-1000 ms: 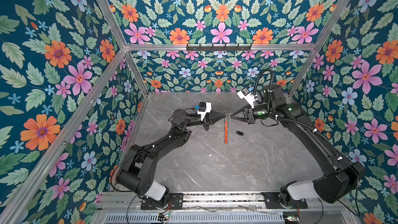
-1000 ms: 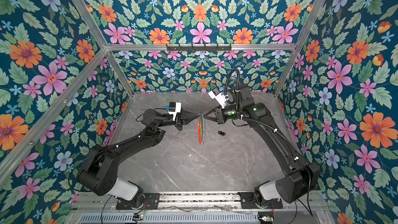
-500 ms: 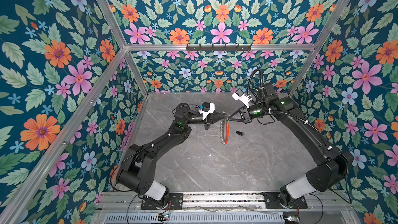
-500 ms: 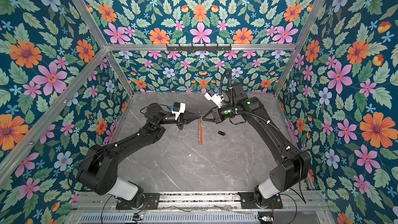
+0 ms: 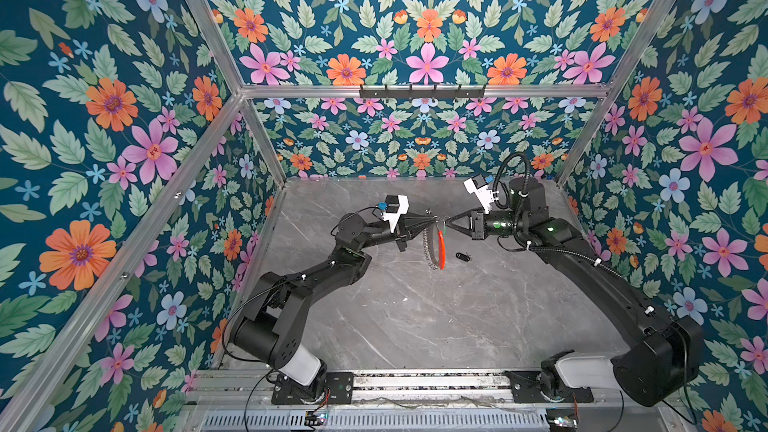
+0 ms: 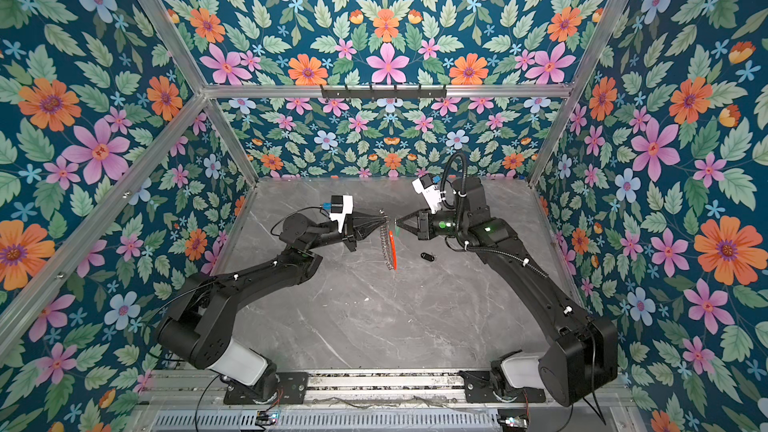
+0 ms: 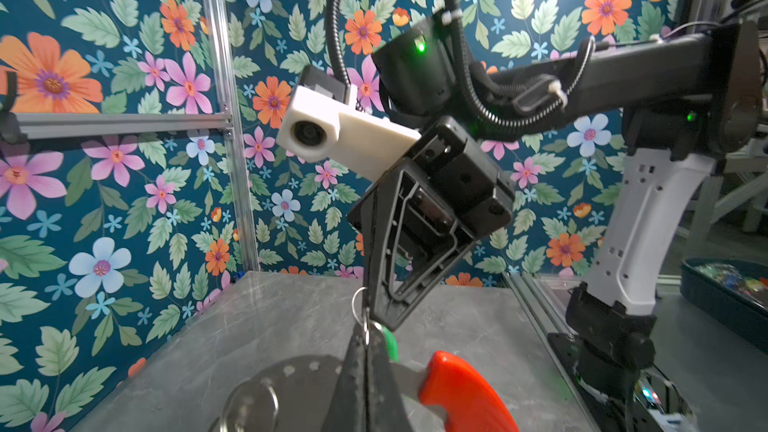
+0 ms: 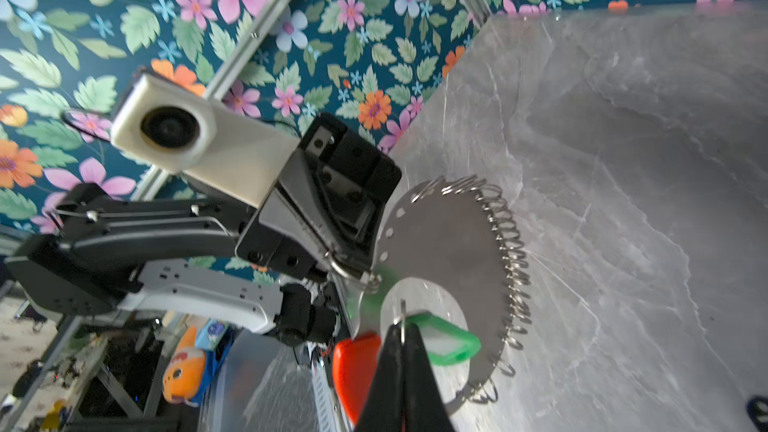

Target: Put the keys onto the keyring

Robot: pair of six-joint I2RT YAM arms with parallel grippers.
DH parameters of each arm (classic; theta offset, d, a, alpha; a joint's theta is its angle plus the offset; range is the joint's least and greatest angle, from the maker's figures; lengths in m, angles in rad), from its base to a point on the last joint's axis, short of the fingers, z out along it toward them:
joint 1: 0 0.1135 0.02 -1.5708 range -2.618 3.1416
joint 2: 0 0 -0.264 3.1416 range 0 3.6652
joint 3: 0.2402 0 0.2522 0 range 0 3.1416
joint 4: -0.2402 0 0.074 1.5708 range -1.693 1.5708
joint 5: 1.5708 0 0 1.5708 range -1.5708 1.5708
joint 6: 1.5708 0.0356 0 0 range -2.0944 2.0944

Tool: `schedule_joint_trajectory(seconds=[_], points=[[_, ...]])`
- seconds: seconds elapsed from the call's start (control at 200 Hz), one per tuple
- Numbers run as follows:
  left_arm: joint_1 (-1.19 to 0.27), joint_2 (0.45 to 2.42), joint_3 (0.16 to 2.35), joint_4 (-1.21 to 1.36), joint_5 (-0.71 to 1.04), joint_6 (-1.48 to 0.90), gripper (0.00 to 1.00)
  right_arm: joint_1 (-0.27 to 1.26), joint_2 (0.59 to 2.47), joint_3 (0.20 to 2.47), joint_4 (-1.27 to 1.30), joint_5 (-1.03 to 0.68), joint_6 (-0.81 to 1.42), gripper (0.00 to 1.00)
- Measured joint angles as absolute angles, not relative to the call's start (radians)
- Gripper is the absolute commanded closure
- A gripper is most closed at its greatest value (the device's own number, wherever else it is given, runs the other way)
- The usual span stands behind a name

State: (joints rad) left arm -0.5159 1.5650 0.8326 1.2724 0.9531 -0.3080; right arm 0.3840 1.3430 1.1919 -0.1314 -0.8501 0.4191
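Observation:
In both top views the keyring [image 5: 433, 248] [image 6: 388, 248] hangs edge-on above the grey table, its red-orange arc [image 5: 441, 249] toward the right. My left gripper [image 5: 433, 222] [image 7: 365, 328] is shut on a silver split ring at the keyring's top edge. My right gripper [image 5: 448, 224] [image 8: 401, 326] meets it tip to tip, shut on the small ring of the green-tagged key [image 8: 444, 344], which sits against the grey plate [image 8: 449, 243]. The black-fob key [image 5: 462, 257] [image 6: 427, 257] lies on the table just right of the keyring.
A black hook rail [image 5: 422, 91] is fixed to the back frame bar. Floral walls with aluminium posts close in three sides of the marble table [image 5: 415, 317]. A dark bin [image 7: 723, 288] stands outside the cell.
Both grippers have stayed shut and tip to tip. The right arm's elbow swung toward the back and came out again. The hanging keyring turned slightly.

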Motion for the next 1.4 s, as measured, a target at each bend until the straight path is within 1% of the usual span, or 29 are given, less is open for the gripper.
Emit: schedule_joint_trajectory(seconds=[0.185,0.33,0.435,0.635,0.85,1.175,1.4], points=[[-0.528,1.562,0.83,1.344,0.901,-0.346,1.0,0.384,1.367,1.147,0.159,-0.914,0.611,1.0],[-0.53,1.555,0.823,1.361,0.879,-0.358,1.0,0.383,1.377,1.124,0.305,-0.939,0.71,1.0],[-0.53,1.549,0.817,1.363,0.866,-0.359,1.0,0.383,1.378,1.118,0.364,-0.95,0.75,1.0],[-0.527,1.503,0.807,1.336,0.831,-0.323,1.0,0.383,1.357,1.106,0.385,-0.964,0.756,1.0],[-0.513,1.476,0.803,1.305,0.807,-0.283,1.0,0.383,1.342,1.118,0.342,-0.975,0.725,1.0],[-0.518,1.521,0.818,1.313,0.804,-0.302,1.0,0.411,1.353,1.147,0.304,-0.978,0.7,1.0],[-0.519,1.523,0.821,1.35,0.806,-0.319,1.0,0.411,1.359,1.158,0.281,-0.937,0.696,1.0]])
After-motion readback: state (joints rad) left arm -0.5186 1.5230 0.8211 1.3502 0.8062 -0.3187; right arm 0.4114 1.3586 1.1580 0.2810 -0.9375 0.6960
